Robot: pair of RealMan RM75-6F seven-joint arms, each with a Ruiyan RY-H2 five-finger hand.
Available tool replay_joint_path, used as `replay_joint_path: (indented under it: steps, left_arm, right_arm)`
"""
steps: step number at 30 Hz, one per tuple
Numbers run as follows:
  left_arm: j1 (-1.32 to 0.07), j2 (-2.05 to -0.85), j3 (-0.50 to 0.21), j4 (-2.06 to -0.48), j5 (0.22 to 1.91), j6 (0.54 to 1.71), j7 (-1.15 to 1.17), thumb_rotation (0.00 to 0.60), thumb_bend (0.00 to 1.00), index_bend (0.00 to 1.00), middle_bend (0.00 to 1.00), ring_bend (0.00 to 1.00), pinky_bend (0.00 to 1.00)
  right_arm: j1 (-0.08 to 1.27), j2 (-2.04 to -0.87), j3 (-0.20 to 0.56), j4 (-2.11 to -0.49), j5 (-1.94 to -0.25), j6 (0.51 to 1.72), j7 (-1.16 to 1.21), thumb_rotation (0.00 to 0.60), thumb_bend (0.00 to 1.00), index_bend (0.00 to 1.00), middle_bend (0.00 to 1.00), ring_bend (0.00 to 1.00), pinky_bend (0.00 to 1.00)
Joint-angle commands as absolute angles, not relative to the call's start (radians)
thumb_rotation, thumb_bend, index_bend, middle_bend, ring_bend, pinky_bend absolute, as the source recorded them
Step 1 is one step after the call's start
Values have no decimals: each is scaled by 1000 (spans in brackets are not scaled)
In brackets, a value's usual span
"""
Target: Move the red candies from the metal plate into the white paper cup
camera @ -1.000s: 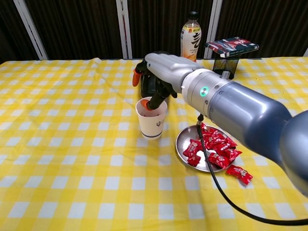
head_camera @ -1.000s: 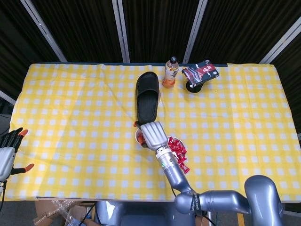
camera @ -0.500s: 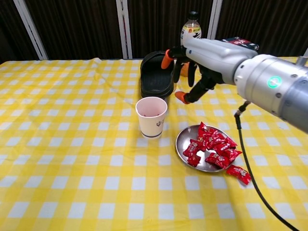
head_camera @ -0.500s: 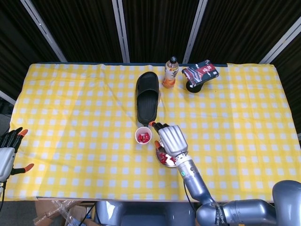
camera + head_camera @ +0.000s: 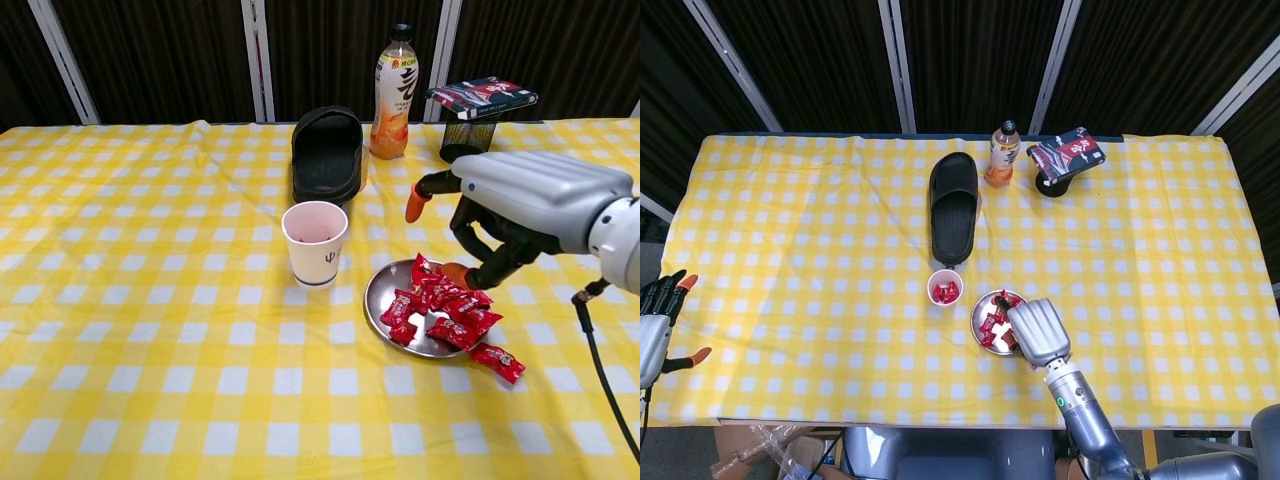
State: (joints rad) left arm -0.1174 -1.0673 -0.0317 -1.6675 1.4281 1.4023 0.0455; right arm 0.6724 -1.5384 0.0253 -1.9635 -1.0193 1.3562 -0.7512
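Head view: the red candies (image 5: 992, 322) are seen heaped in the metal plate (image 5: 978, 311), which sits on the yellow-checked counter (image 5: 820, 230) just right of the white paper cup (image 5: 945, 289); a few red pieces already lie inside the cup. The right hand (image 5: 1038, 332) is held over the plate's right edge, covering part of the pile; from above its fingers cannot be made out. The left hand (image 5: 658, 322) is at the far left edge, fingers spread, nothing held. A black slipper (image 5: 953, 203), a drink bottle (image 5: 1003, 154) and a packet on a dark stand (image 5: 1067, 153) are noted at the far side. Chest view: the candies (image 5: 440, 303) are small, glossy, twist-wrapped pieces, bright red with pale print; one stray candy (image 5: 497, 359) lies on the cloth just off the plate (image 5: 379, 292). They are judged very light and firm inside, with crinkly, slippery film, so a pinch across the body of a single top piece is judged safer than at the wrapper tails. The right hand (image 5: 515, 205) hovers above the pile's right side, fingers curled downward but apart, nothing gripped. The plate is judged light enough to slide if pushed. The cup (image 5: 315, 243) stands upright, near the plate, not touching.
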Motion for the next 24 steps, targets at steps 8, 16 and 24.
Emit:
replay_joint_path:
  steps: [8,16,24]
  left_arm:
    - [-113,-1073,-29,-1663,1436,1411,54,600,35,13,0,0,0]
    - [-109,-1078,-30,-1664,1438,1421,67,600,35,14,0,0,0]
    - [-108,-1080,-33,-1662,1436,1422,67,600,35,14,0,0,0]
  right_arm:
    - [600,-1494,-89,-1928,-1185,1321,-662,600,429,339,818,891,846]
    - [569,-1491,-120,-1922,-1160,1287,-707,600,446,339,818,891,846]
    - [555,-1462,-105,-1945,-1136,1269,-728,600,856,339,818,891,846]
